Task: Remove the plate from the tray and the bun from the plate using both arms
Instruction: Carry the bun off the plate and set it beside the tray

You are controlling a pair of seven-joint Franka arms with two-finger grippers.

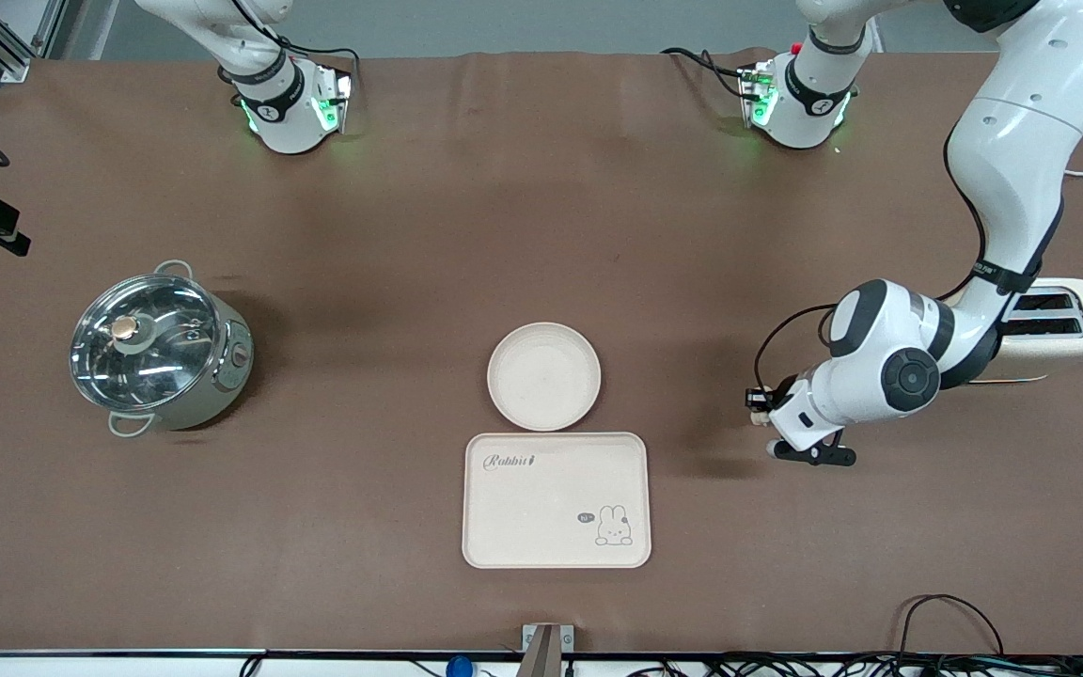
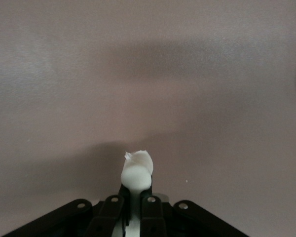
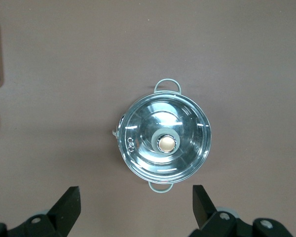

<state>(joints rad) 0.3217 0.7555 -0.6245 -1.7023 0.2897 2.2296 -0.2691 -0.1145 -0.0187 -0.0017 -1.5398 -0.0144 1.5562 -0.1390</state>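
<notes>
The round cream plate (image 1: 543, 376) lies on the table mid-way along it, just farther from the front camera than the rabbit tray (image 1: 556, 500). My left gripper (image 1: 761, 410) is shut on the small pale bun (image 2: 137, 173) and holds it low over bare table between the tray and the toaster. In the left wrist view the bun sticks out past the closed fingertips (image 2: 149, 195). My right gripper (image 3: 135, 197) is open and empty, high above the pot (image 3: 164, 143); its black fingers show at the left edge of the front view.
A steel pot with a glass lid (image 1: 158, 346) stands toward the right arm's end. A cream toaster (image 1: 1063, 327) stands toward the left arm's end, partly hidden by the left arm. Cables lie along the table's front edge.
</notes>
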